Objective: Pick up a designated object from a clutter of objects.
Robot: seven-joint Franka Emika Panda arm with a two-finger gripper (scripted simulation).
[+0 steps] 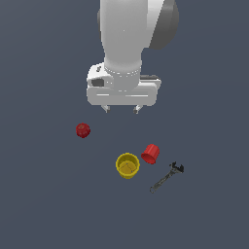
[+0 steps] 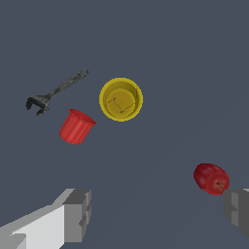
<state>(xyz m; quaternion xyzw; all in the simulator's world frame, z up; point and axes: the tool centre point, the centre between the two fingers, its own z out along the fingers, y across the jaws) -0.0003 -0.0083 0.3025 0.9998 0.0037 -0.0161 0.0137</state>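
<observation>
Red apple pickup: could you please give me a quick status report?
Hand open, empty, raised. Red apple untouched, alone toward the exterior view's left. Yellow cup, red cup, wrench apart; nothing obstructing.

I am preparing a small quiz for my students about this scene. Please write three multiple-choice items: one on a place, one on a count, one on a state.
1. In the exterior view, where is the red apple-like ball relative to the yellow cup?
A. To its left, apart from it
B. Inside it
C. Touching its right side

2. How many red things lie on the surface?
A. One
B. Two
C. Four

3. What is the state of the gripper?
A. Shut on the wrench
B. Open, holding nothing
C. Shut on the ball

Answers:
1 A: the ball lies alone, left of the cup.
2 B: the ball and the red cup.
3 B: its fingers stand apart above the surface; the wrench lies untouched.
</observation>
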